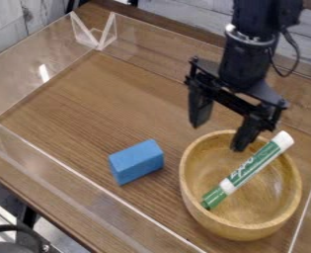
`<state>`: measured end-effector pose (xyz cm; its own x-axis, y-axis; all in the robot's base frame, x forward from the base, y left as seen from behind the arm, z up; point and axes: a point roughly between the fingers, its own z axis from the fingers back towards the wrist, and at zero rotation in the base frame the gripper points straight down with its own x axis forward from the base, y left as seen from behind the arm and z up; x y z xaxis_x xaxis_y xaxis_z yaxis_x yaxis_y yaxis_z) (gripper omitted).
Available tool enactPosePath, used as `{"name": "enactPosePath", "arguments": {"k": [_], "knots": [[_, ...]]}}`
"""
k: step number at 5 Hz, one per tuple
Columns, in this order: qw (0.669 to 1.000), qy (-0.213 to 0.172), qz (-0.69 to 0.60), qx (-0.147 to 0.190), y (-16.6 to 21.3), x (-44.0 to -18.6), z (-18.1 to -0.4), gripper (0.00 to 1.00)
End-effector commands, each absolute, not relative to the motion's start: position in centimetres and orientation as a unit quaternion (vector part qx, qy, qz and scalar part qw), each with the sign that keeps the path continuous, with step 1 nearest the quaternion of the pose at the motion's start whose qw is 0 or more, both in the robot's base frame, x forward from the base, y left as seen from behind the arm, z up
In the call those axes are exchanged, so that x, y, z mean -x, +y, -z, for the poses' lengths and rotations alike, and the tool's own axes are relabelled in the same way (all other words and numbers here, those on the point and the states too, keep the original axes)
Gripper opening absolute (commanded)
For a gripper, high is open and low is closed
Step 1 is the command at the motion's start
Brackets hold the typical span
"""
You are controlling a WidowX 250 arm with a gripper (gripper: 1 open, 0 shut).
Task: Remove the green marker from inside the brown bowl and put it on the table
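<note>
A: What does the camera view show?

B: A dark wood table (79,99) with clear low walls. A round brown bowl (197,193) sits at the right, and the green marker (245,170) lies slanted inside it, its white end resting on the rim.

A: And the gripper (220,124)?

B: It points down over the bowl's far rim, jaws spread wide, holding nothing. A blue block (136,160) lies left of the bowl.

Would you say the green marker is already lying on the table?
No, the green marker lies slanted inside the brown bowl, its white end resting on the rim, and the open gripper above it holds nothing.
</note>
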<state>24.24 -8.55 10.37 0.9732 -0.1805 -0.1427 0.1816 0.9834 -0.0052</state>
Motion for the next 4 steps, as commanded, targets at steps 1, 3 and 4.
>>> {"name": "enactPosePath", "arguments": {"k": [1,3,4], "knots": [[0.995,0.030,0.099,0.004,-10.0,-24.1,-11.9,1.00],[0.993,0.020,0.114,0.001,-11.6,-23.3,-10.6,1.00],[0.993,0.016,0.120,0.003,-11.9,-23.3,-9.8,1.00]]}}
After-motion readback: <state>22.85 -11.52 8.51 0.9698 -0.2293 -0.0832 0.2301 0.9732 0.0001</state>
